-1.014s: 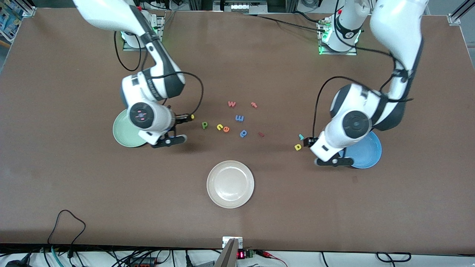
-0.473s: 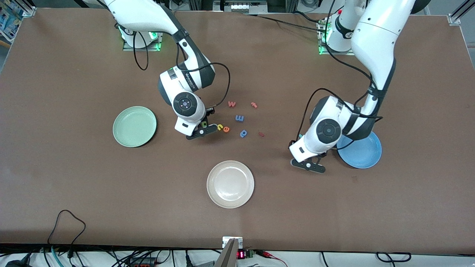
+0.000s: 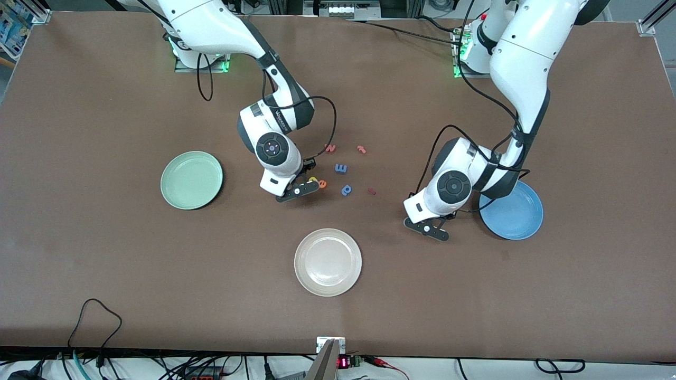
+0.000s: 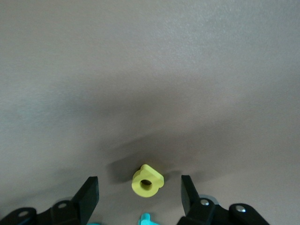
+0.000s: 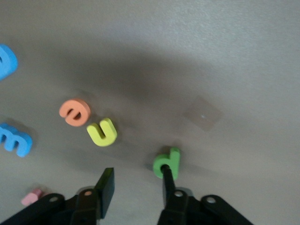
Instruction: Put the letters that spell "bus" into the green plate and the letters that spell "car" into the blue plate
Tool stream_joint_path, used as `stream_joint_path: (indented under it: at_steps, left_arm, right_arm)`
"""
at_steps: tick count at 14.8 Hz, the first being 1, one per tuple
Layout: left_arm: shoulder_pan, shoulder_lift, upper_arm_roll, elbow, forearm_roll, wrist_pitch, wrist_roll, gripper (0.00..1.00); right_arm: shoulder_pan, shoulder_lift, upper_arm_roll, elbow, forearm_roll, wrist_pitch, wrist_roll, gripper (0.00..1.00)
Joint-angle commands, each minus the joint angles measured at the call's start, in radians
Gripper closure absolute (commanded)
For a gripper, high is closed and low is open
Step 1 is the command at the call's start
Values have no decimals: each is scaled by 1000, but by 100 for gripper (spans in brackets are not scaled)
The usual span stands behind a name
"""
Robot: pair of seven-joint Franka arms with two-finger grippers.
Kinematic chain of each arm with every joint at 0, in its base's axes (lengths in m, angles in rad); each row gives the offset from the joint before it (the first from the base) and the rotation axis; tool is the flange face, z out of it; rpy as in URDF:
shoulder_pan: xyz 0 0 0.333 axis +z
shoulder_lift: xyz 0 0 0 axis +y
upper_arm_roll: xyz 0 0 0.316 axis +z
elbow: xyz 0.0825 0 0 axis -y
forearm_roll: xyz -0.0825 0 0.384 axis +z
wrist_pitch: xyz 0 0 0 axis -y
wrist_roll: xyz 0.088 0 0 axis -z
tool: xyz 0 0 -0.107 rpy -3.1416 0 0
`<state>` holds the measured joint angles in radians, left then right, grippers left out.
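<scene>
I see the right claw [image 5: 136, 192] low over the letter cluster mid-tabletop [image 3: 105, 274], fingers apart. One fingertip [image 5: 167, 178] overlaps the green letter [image 5: 167, 161]; nothing clamped that I can tell. Yellow u [image 5: 101, 131] lies just beside it, with the orange e [image 5: 75, 112] next to the u. Both show in the front view too: u [image 3: 312, 179], e [image 3: 322, 183], partly under the right wrist.

Other strays close by: blue m [image 3: 341, 168], blue p [image 3: 346, 189], red t [image 3: 362, 149], a small dark red piece [image 3: 372, 191], and a red letter [image 3: 330, 149] half hidden by the right arm's cable.

Left claw [image 4: 138, 194] is low over the tabletop near the blue plate [image 3: 520, 217], fingers apart and straddling the yellow a [image 4: 147, 181] without touching it. A teal piece [image 4: 146, 219] pokes in just beside the a; can't read its shape. Front view hides both under the left wrist.

Green plate [image 3: 191, 180] sits toward the right arm's end with no letters in it. Blue plate holds none where I can see; the arm covers part of it. White plate [image 3: 328, 262] sits nearer the front camera than the cluster.
</scene>
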<state>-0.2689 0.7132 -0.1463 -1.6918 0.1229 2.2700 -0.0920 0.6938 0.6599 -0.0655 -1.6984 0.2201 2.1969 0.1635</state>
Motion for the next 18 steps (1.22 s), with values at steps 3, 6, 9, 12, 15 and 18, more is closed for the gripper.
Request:
stream_joint_path:
  at_steps: [3,6,9,12,15,18]
  left_arm:
    - [10,-8,-21,-52,18,68,21,47]
    - [13,-11,-21,-52,18,65,23,80]
    - [25,-18,-19,-46,20,60,23,87]
    - [28,-64,-12,-6,20,37,18,87]
    - [118,-115,-15,55,20,-119,104,87]
    - [241,-130,-9,57,20,-246,263,88]
  right_arm:
    - [39,36,-10,43,39,36,4,53]
    - [44,55,-10,43,56,73,4,53]
    - [52,64,-10,45,56,86,4,53]
    - [53,67,-10,45,54,87,2,57]
    - [55,73,-10,45,54,96,2,58]
    - [61,87,-10,45,53,109,1,59]
